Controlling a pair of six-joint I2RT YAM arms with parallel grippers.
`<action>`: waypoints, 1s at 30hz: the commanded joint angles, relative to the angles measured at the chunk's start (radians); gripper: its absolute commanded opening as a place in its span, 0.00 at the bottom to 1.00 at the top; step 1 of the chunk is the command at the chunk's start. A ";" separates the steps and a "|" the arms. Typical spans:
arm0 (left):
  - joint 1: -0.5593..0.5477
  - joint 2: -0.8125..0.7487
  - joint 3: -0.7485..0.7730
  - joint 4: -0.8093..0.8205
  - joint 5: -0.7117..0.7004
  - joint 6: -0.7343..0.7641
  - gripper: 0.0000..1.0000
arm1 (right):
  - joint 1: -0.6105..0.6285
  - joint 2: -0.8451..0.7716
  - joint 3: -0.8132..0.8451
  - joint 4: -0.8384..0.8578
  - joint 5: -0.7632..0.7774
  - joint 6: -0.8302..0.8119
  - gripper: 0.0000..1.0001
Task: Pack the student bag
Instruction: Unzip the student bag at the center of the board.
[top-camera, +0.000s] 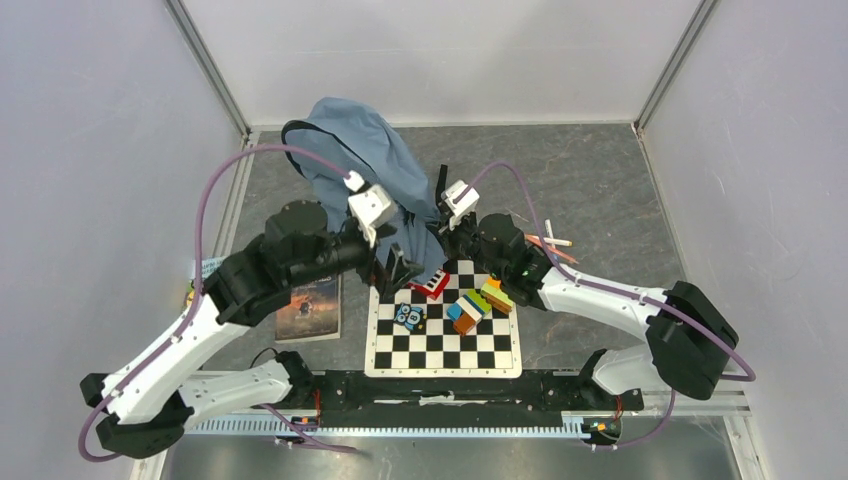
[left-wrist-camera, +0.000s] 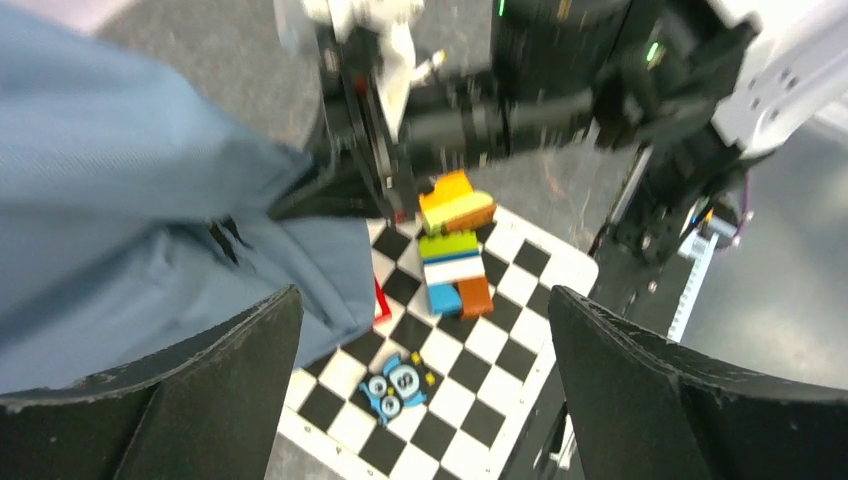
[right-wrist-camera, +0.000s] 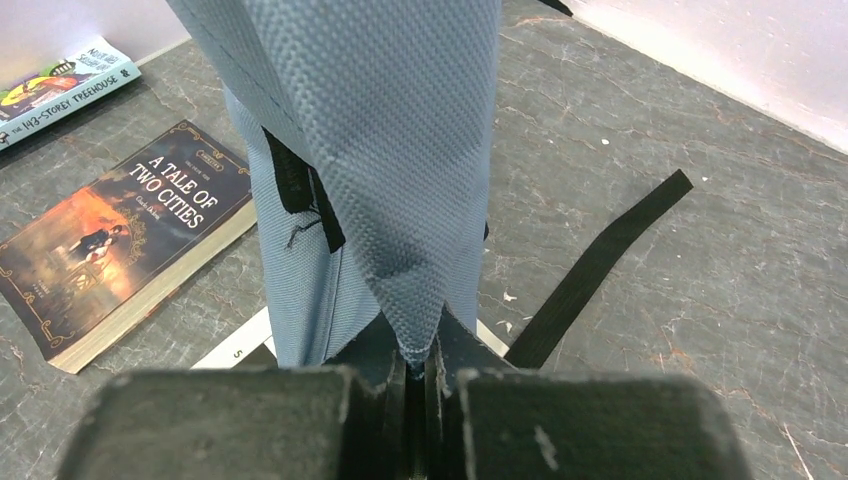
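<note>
Student bag (top-camera: 365, 160) sits as a slack blue heap at the back left of the table, behind the chessboard (top-camera: 400, 358), with its near hem draped over the board's far edge.

Right gripper (right-wrist-camera: 418, 365): jaws together, clamped on a pinched fold of the bag's fabric, which runs away from the grip in a taut ridge. Left gripper (left-wrist-camera: 425, 345): jaws wide apart and holding nothing, poised just beside the bag above the board.

Progress, as judged: early. No item can be seen inside the bag, and no open mouth is visible in any view. On the board lie the stacked coloured blocks (top-camera: 480, 303), a red toy (top-camera: 432, 285) and a small blue toy (top-camera: 408, 317). A paperback (top-camera: 310, 308) lies left of the board and pencils (top-camera: 550, 243) lie to its right. The work in hand appears to be arranging the bag for opening, and every loading step remains.

View differences:
- **Top camera:** it alone shows the full layout and the pencils.
- **Right wrist camera:** it best shows the clamp closed on cloth, the paperback's title "A Tale of Two Cities", a second book (right-wrist-camera: 60, 85) beyond it, and a loose black strap (right-wrist-camera: 600, 270) flat on the table.
- **Left wrist camera:** it alone confirms that its own fingers are empty, and it shows the bag's hem overlapping the red toy.
</note>
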 joint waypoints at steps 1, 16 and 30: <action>-0.007 -0.078 -0.186 0.099 -0.036 0.039 0.97 | -0.001 -0.010 0.048 -0.110 -0.009 -0.021 0.00; 0.011 -0.036 -0.317 0.359 -0.387 -0.009 0.67 | -0.002 -0.043 0.051 -0.113 -0.050 -0.019 0.00; 0.095 0.009 -0.355 0.446 -0.336 -0.016 0.42 | -0.001 -0.049 0.060 -0.109 -0.066 -0.018 0.00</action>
